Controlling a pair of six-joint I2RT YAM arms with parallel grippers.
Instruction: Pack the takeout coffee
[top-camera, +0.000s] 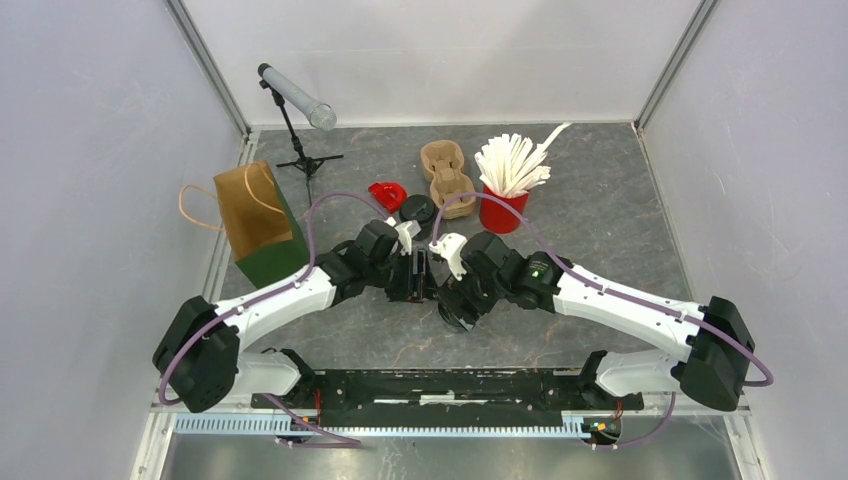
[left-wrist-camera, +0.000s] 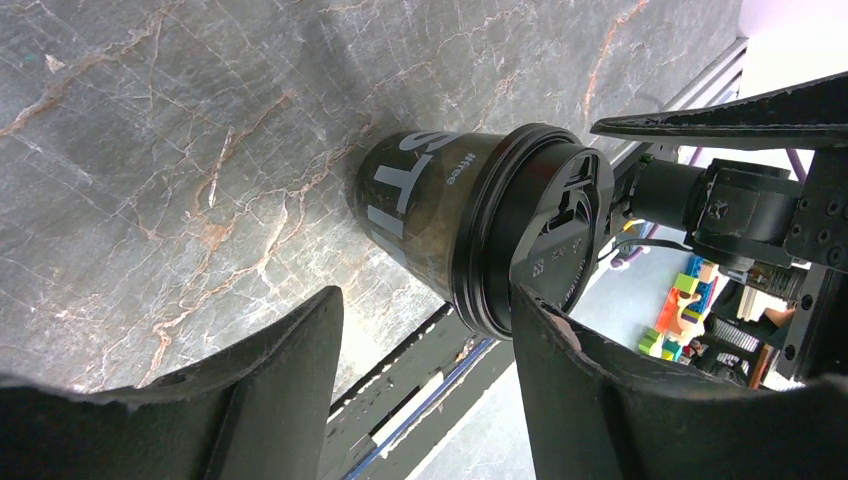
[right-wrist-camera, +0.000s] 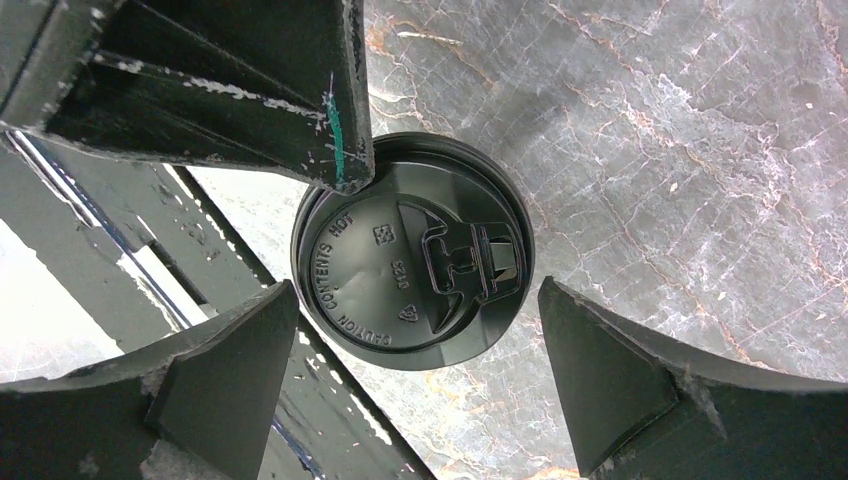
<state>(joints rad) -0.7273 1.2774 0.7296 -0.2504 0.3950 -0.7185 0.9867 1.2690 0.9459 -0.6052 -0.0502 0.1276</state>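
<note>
**Top external view: cup is lidded but not yet packed**

Top external shows both arms meeting over the near middle of the table (top-camera: 600, 220). The coffee cup (left-wrist-camera: 420, 200) stands upright there on the stone-patterned surface, with its black lid (right-wrist-camera: 410, 265) seated on the rim. Capping looks finished. The packing itself has not begun, as far as I can judge. The cardboard cup carrier (top-camera: 447, 180) lies far of the arms and holds nothing. The brown paper bag (top-camera: 255, 215) stands at the far left, well apart from the cup. A loose lid (top-camera: 417, 208) and a red cup of white stirrers (top-camera: 503, 210) also sit at the far side. What seems left is to lift the cup, set it into a carrier well, and probably move that to the bag.

The left gripper (left-wrist-camera: 428, 300) comes at the cup from the side with its jaws spread. One finger lies against the lid's rim, as the right wrist view also shows. The other finger stands clear of the cup wall, so nothing is pinched yet.

The right gripper (right-wrist-camera: 417, 288) hangs directly above the lid with its jaws spread wide to either side. It holds nothing and appears to touch nothing.
</note>
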